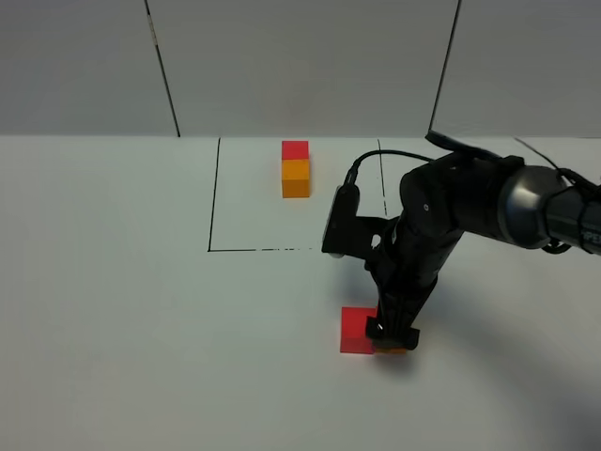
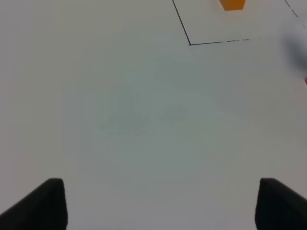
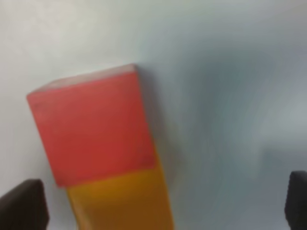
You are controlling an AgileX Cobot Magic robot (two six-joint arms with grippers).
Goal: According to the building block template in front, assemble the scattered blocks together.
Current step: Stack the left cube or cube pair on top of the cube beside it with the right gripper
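The building block template (image 1: 295, 169), a small red cube joined to an orange cube, stands inside the black-lined square at the back. Its orange cube shows in the left wrist view (image 2: 232, 4). The scattered red cube (image 1: 355, 331) lies on the table near the front, touching the scattered orange cube (image 1: 394, 349), which is mostly hidden under my right gripper (image 1: 390, 334). In the right wrist view the red cube (image 3: 93, 127) and orange cube (image 3: 120, 201) sit face to face. My right gripper (image 3: 158, 206) is open, with its fingertips (image 3: 21, 208) wide of the cubes. My left gripper (image 2: 160, 206) is open and empty over bare table.
A black outlined square (image 1: 212, 202) is drawn on the white table (image 1: 113, 310); its corner shows in the left wrist view (image 2: 190, 44). A grey wall with dark seams (image 1: 161, 66) stands behind. The left arm is outside the high view.
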